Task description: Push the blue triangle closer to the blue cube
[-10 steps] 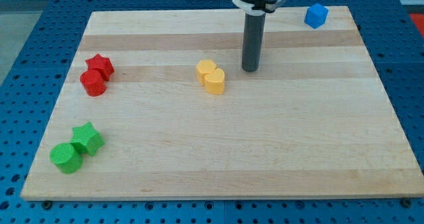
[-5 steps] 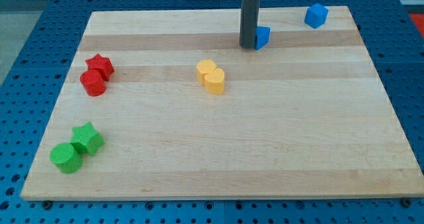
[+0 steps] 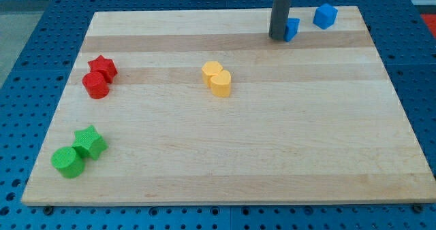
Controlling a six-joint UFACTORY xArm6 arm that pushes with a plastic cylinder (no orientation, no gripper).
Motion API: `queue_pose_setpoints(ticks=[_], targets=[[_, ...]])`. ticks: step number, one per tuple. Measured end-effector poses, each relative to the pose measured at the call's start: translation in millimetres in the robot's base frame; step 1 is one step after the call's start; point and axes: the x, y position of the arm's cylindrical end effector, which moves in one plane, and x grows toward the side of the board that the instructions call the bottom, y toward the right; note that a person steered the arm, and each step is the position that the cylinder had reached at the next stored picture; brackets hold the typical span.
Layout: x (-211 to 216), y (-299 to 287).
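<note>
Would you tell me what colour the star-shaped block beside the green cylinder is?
Green: the green star block, shown in the camera view.

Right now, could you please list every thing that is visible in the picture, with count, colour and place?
blue triangle: one, blue, near the view's top, touching my rod's right side
blue cube: one, blue, top right corner area
yellow blocks: two, yellow, touching, board's middle
red star: one, red, view's left
red cylinder: one, red, just below the star
green star: one, green, bottom left
green cylinder: one, green, beside that star
board: one, light wood
my tip: one, dark, at the triangle's left
</note>
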Motion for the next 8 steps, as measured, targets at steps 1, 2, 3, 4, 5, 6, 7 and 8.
queue_pose_setpoints(ticks=[1,2,3,4,5,6,7,8], targets=[[-5,3],[-7,10],[-9,18],[-9,27],[-9,34],[-9,38],[-10,43],[-12,48]])
